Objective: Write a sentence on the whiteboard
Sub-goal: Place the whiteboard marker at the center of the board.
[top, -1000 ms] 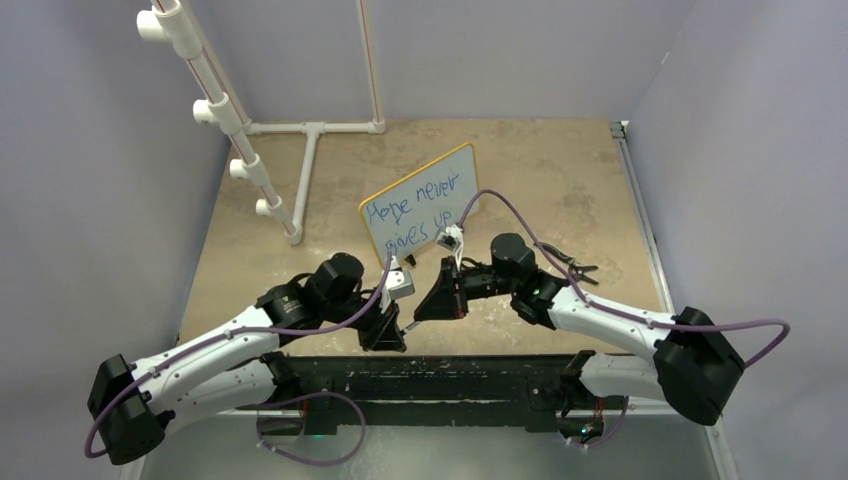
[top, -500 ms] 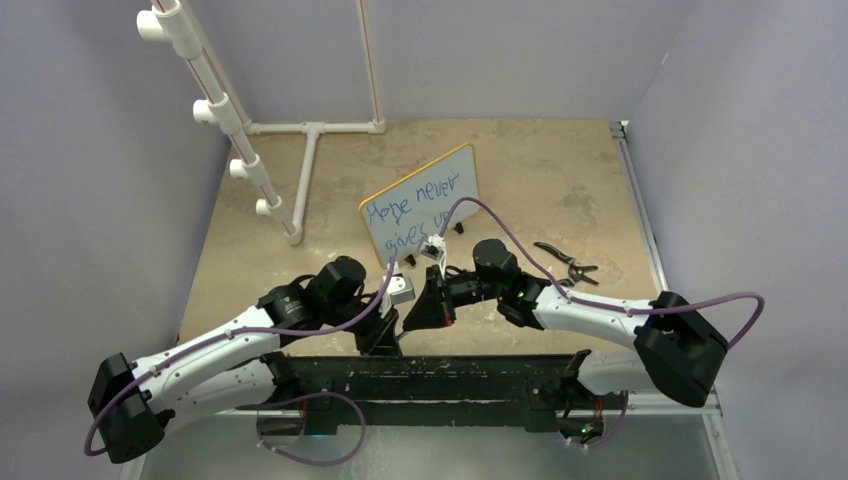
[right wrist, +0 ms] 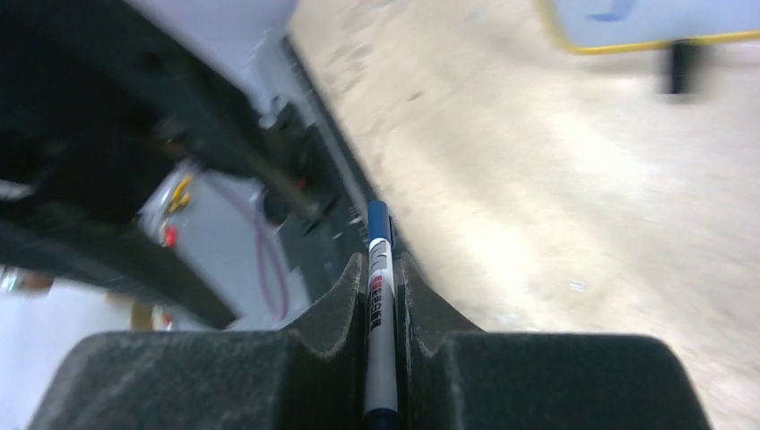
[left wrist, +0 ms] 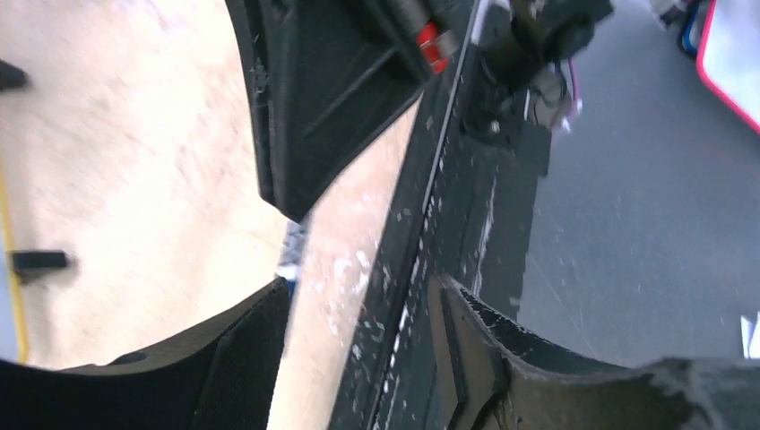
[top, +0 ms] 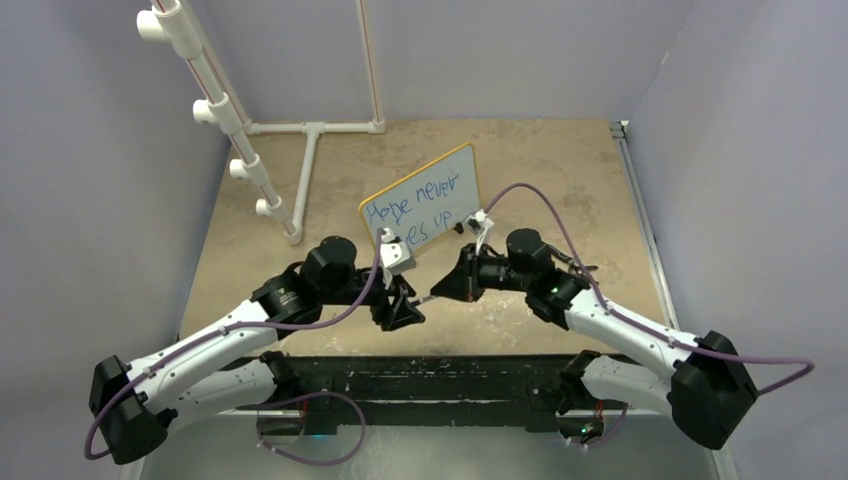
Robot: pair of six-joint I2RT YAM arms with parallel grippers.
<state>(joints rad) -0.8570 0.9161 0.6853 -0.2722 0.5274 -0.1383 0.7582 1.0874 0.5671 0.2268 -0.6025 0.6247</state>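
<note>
One white pipe stand rises at the far left of the table, with four short stubs along its leaning pole. Two arms reach in from the near edge and meet near the middle.

The left gripper is well above the table's near part; its wrist view shows the two fingers spread apart with nothing between them.

Just behind both grippers stands the one whiteboard, turned at an angle to the table edges. The sentence is in blue, in two lines: the top line reads "Hope never", two words, and the lower line ends in "up", its start hidden behind the left wrist.

The right gripper points toward the left one, its tips just beside it, and is clamped on one blue-capped marker, which lies along the groove between the fingers.

One dark hand tool lies on the table to the right, mostly hidden by the right arm.
</note>
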